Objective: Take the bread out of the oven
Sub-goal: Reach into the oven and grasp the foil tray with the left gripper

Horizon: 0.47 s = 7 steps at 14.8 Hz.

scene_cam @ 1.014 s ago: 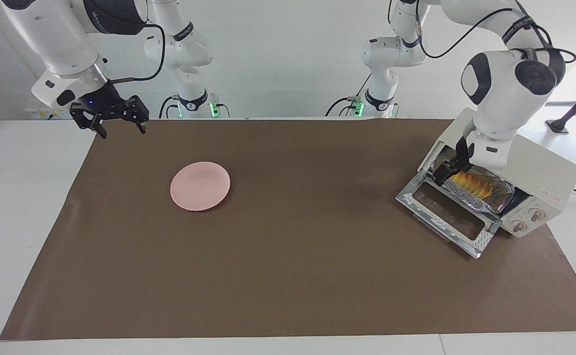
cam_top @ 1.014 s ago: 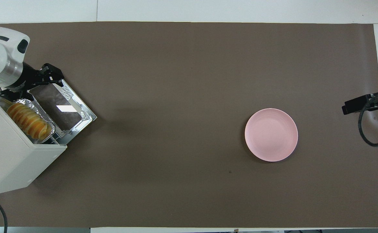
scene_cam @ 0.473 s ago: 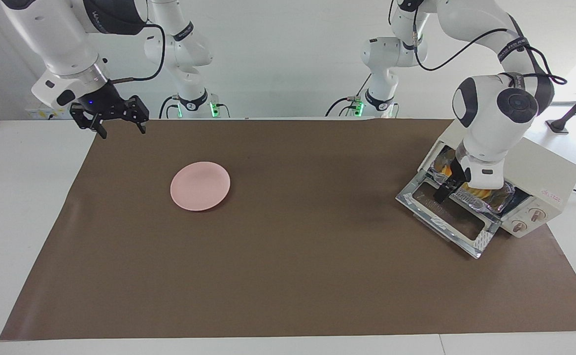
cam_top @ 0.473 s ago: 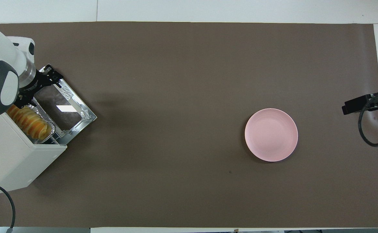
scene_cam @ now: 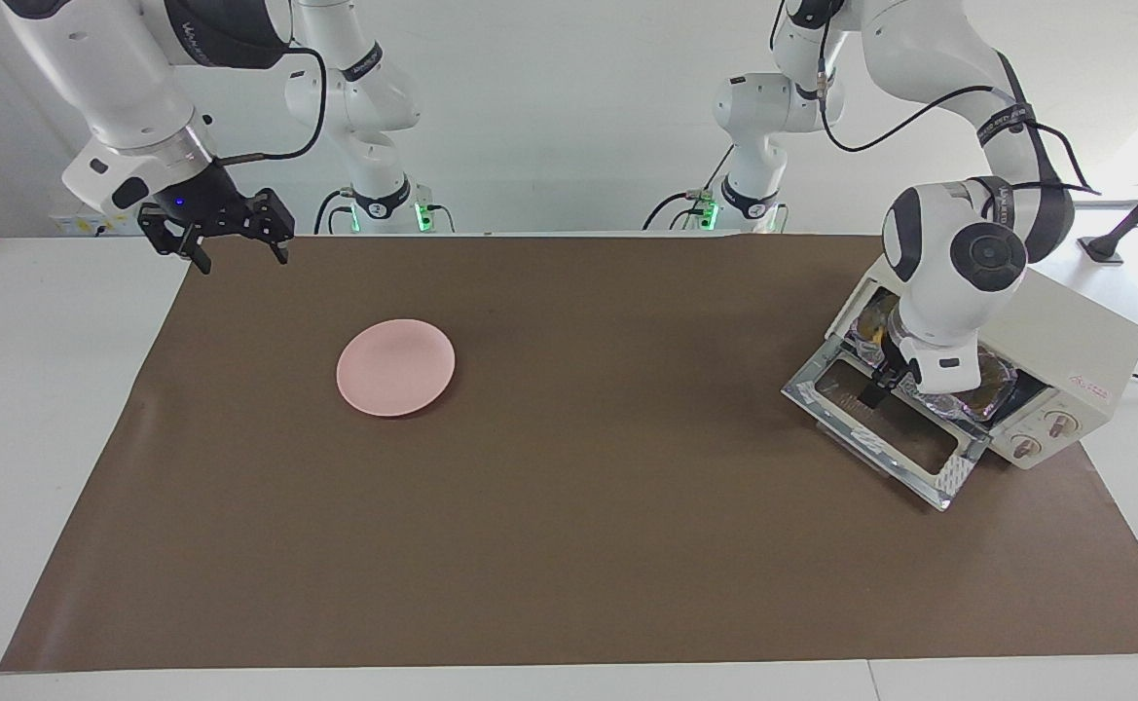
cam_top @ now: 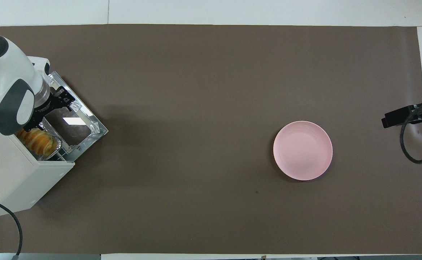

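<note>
The cream-white oven (scene_cam: 1075,336) (cam_top: 12,180) stands at the left arm's end of the table, its glass door (scene_cam: 885,433) (cam_top: 74,125) folded down flat. The ridged golden bread (cam_top: 37,141) lies in a crinkled foil tray (cam_top: 57,147) (scene_cam: 989,387) at the oven's mouth. In the facing view the left arm's hand covers most of the bread. My left gripper (scene_cam: 885,385) (cam_top: 52,110) hangs open, pointing down, over the tray's edge and the door hinge, with nothing in it. My right gripper (scene_cam: 238,253) (cam_top: 395,119) waits open and raised at the right arm's end.
A round pink plate (scene_cam: 395,367) (cam_top: 303,150) lies on the brown mat (scene_cam: 578,506) toward the right arm's end. The oven's power cable (cam_top: 12,224) trails off its back corner. The folded-down door juts out over the mat.
The left hand has swung and slid along the oven's mouth from the end of the bread toward its middle, and dropped lower. The right arm has not moved.
</note>
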Each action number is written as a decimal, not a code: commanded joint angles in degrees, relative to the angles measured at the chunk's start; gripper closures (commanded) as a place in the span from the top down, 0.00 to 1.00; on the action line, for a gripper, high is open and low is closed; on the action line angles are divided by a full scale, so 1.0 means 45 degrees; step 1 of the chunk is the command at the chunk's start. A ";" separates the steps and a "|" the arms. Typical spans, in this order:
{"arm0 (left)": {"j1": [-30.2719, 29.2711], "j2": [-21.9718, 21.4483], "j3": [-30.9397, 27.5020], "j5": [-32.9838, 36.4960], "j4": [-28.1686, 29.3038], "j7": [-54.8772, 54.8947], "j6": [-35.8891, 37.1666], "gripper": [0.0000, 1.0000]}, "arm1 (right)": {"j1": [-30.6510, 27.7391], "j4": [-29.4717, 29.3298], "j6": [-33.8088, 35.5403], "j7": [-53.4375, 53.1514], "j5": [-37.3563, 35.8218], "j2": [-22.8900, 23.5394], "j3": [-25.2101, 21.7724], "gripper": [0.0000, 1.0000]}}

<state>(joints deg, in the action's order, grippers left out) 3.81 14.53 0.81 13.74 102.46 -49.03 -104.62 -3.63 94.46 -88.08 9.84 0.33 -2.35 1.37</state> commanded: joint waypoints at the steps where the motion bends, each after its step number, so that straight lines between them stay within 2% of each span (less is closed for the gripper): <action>1: -0.0008 0.0365 0.0016 0.0539 -0.0014 -0.0119 0.0320 1.00 | -0.0073 0.0045 0.0119 -0.0098 -0.0074 -0.0102 0.0048 1.00; 5: -0.0027 0.0483 0.0036 0.0637 -0.0112 0.0134 0.0613 0.94 | -0.0073 0.0065 0.0119 -0.0098 -0.0094 -0.0102 0.0048 1.00; 7: -0.0027 0.0483 0.0036 0.0637 -0.0170 0.0446 0.0729 0.80 | -0.0073 0.0065 0.0119 -0.0098 -0.0094 -0.0102 0.0048 1.00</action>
<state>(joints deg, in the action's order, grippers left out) 3.81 16.70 0.82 15.15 102.45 -48.45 -103.15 -3.63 94.46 -88.08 9.84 0.33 -2.35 1.37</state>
